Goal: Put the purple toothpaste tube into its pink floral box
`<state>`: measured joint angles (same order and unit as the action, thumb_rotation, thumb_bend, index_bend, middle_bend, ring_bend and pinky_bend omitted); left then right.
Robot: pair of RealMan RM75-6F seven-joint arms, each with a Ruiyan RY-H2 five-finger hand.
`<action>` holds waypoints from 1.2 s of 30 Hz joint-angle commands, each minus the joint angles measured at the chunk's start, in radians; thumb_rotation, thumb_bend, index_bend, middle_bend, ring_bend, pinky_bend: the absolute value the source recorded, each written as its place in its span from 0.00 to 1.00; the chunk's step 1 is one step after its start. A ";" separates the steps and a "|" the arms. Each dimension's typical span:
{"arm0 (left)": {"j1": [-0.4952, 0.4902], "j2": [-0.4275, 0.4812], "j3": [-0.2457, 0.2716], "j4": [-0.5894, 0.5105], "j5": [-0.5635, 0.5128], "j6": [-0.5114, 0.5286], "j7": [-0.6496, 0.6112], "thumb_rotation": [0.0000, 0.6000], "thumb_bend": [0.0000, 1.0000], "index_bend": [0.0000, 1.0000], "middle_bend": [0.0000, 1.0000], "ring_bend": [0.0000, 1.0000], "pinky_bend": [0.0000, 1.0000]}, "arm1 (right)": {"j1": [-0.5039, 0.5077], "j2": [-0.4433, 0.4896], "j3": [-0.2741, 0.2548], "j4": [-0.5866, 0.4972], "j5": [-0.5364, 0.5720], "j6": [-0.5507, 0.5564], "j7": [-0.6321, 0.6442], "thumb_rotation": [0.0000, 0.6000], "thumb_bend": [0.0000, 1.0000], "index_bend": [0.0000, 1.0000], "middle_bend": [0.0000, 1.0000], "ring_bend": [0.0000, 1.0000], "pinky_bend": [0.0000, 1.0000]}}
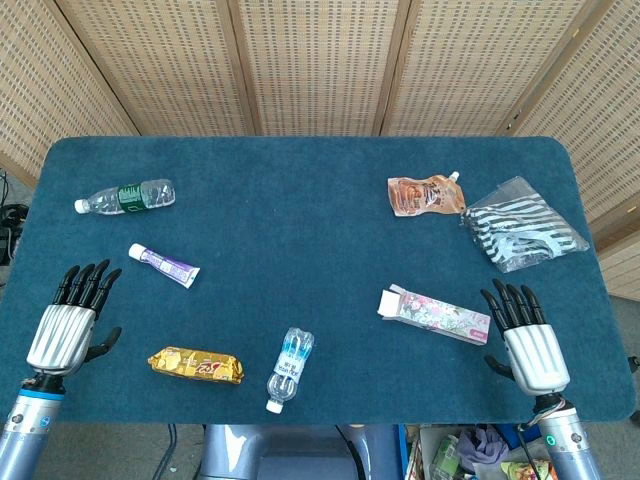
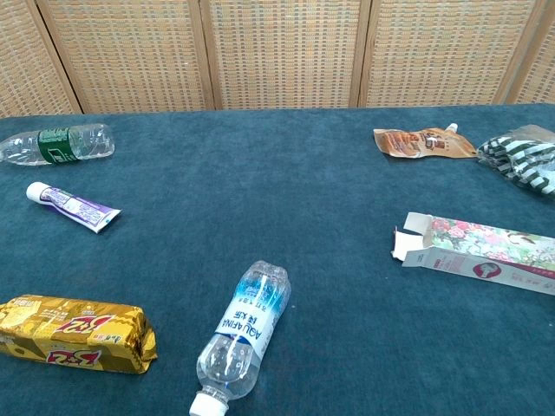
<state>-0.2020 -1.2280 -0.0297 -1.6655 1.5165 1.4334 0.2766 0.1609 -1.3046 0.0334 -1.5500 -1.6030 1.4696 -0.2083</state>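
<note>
Purple toothpaste tube (image 1: pixel 164 265) lies flat toward desk's (image 1: pixel 300 200) left edge, white cap toward far-left corner. Pink floral box (image 1: pixel 434 314) lies well apart near right edge, end flaps open, facing left. Your left hand (image 1: pixel 72 322) hovers at front-left corner, fingers spread, holding nothing. Your right hand (image 1: pixel 526 335) sits at front-right corner just beside box, fingers apart, empty. Green-label bottle (image 1: pixel 126 197) beyond tube; gold snack pack (image 1: pixel 196 365), clear bottle (image 1: pixel 288 368) along front edge.
</note>
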 commanded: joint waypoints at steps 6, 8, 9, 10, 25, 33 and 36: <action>0.004 0.003 0.001 -0.002 0.001 0.001 -0.005 1.00 0.31 0.05 0.00 0.00 0.00 | -0.003 0.006 -0.001 -0.003 0.000 0.003 0.011 1.00 0.01 0.03 0.00 0.00 0.00; 0.004 0.004 0.001 -0.001 0.000 0.000 -0.007 1.00 0.31 0.05 0.00 0.00 0.00 | -0.002 0.005 -0.001 -0.004 -0.004 0.004 0.010 1.00 0.01 0.03 0.00 0.00 0.00; 0.003 0.005 0.000 0.000 0.000 -0.001 -0.010 1.00 0.31 0.05 0.00 0.00 0.00 | -0.002 0.005 -0.001 -0.005 -0.006 0.006 0.007 1.00 0.01 0.03 0.00 0.00 0.00; 0.003 0.005 -0.001 0.002 0.000 -0.001 -0.011 1.00 0.31 0.05 0.00 0.00 0.00 | -0.002 0.004 -0.001 -0.006 -0.007 0.006 0.004 1.00 0.01 0.03 0.00 0.00 0.00; 0.001 0.007 -0.008 0.001 -0.009 -0.009 -0.015 1.00 0.31 0.05 0.00 0.00 0.00 | -0.001 0.001 -0.001 -0.003 -0.004 -0.002 0.002 1.00 0.01 0.03 0.00 0.00 0.00; -0.023 0.033 -0.033 0.010 -0.006 -0.019 -0.009 1.00 0.31 0.05 0.00 0.00 0.00 | -0.003 0.004 0.003 -0.005 0.002 0.002 0.011 1.00 0.01 0.03 0.00 0.00 0.00; -0.054 0.056 -0.059 0.024 -0.020 -0.052 -0.006 1.00 0.31 0.05 0.00 0.00 0.01 | -0.003 0.004 0.003 -0.004 0.002 0.002 0.012 1.00 0.01 0.03 0.00 0.00 0.00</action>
<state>-0.2422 -1.1828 -0.0769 -1.6489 1.5039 1.3954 0.2689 0.1580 -1.3011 0.0366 -1.5544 -1.6013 1.4721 -0.1963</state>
